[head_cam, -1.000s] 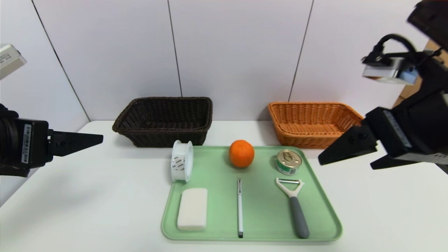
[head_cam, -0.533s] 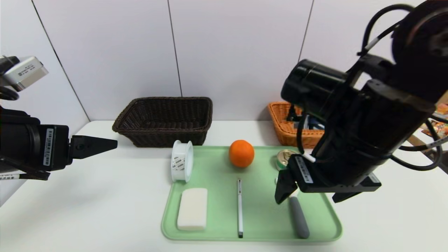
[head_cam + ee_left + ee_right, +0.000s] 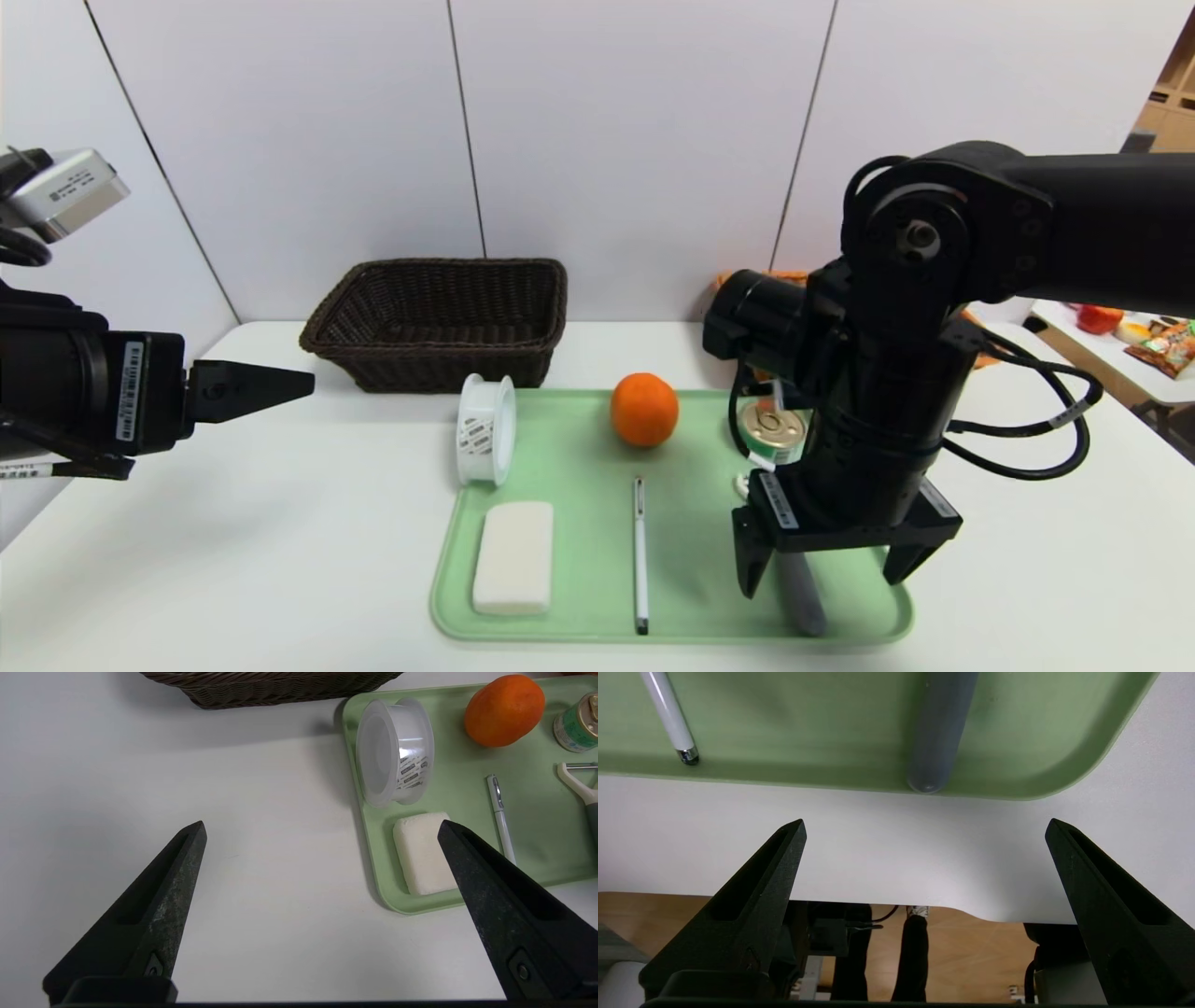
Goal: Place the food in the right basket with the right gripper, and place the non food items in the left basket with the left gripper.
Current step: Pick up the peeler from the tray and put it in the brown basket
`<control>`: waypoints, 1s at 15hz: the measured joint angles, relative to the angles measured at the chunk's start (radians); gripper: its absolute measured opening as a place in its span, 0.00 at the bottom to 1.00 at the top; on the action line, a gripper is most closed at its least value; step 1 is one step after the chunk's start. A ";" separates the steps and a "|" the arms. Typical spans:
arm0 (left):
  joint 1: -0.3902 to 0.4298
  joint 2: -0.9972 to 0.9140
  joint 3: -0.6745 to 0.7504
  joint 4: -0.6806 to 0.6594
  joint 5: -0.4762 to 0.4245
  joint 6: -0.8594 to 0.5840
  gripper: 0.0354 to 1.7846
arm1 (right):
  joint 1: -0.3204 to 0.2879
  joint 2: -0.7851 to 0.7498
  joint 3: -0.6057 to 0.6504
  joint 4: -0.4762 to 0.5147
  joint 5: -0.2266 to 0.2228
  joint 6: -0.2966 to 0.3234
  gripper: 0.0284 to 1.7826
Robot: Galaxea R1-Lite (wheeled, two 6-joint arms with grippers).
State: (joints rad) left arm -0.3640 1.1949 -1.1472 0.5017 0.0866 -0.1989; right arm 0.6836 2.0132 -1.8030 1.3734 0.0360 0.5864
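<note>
A green tray [image 3: 579, 448] holds an orange [image 3: 644, 409], a small can [image 3: 771, 425], a grey-handled peeler [image 3: 805, 602], a white pen [image 3: 639, 551], a white block [image 3: 513, 557] and a clear plastic roll [image 3: 485, 429]. My right gripper [image 3: 826, 574] points down over the tray's front right corner, open, its fingers on either side of the peeler handle [image 3: 941, 723] and above it. It holds nothing. My left gripper [image 3: 280, 387] hovers open and empty over the table left of the tray. The dark left basket [image 3: 439, 322] stands behind the tray. The right basket [image 3: 756, 276] is mostly hidden behind my right arm.
The white table [image 3: 233, 523] stretches left of the tray, and its front edge runs close to the tray's near rim [image 3: 859, 781]. Another table with coloured items [image 3: 1120, 327] stands at the far right.
My right arm has swung in from the right and down over the tray's front right, and it now covers most of the right basket. The left gripper edged rightward, then held still.
</note>
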 joint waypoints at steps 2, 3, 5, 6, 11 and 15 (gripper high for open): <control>-0.001 0.000 -0.002 0.001 -0.019 0.000 0.98 | -0.019 0.005 0.024 -0.036 0.027 -0.004 0.99; -0.001 0.001 -0.003 0.002 -0.020 0.000 0.98 | -0.022 0.008 0.044 -0.064 0.028 -0.002 0.99; -0.001 0.001 -0.003 0.003 -0.020 -0.001 0.98 | -0.027 0.014 0.089 -0.129 0.028 0.007 0.99; -0.001 0.001 -0.003 0.003 -0.020 -0.001 0.98 | -0.028 0.017 0.104 -0.140 0.027 0.011 0.99; -0.001 0.010 -0.003 0.000 -0.023 -0.001 0.98 | -0.054 0.027 0.137 -0.186 0.024 0.016 0.99; -0.001 0.018 -0.003 0.000 -0.023 0.000 0.98 | -0.056 0.044 0.141 -0.216 0.025 0.041 0.99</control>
State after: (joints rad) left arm -0.3651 1.2132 -1.1506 0.5017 0.0634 -0.1991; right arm 0.6277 2.0570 -1.6617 1.1579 0.0611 0.6272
